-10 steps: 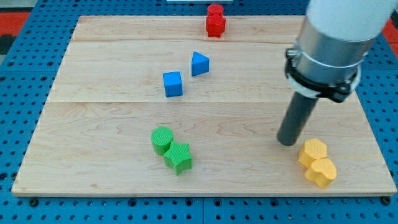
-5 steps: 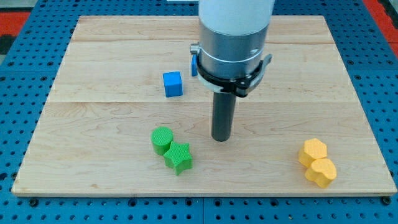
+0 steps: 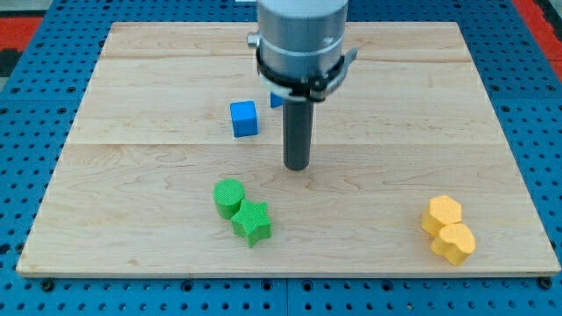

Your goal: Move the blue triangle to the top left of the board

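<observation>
Resting my tip point(image 3: 297, 166) on the tabletop point(image 3: 132, 175), right of the blue cube point(image 3: 244, 118); blue triangle point(image 3: 275, 99) mostly hidden behind the rod (no gripper fitted, rod only).

Blue cube point(image 3: 245, 118) sitting on wooden table point(image 3: 132, 175), left of centre. Green cylinder point(image 3: 229, 197) and green star point(image 3: 252, 221) lying touching near view's bottom, star to lower right of cylinder. Two yellow blocks point(image 3: 447, 230) resting pressed together at view's bottom right, shapes hard to tell. Blue pegboard point(image 3: 35, 105) showing around table.
</observation>
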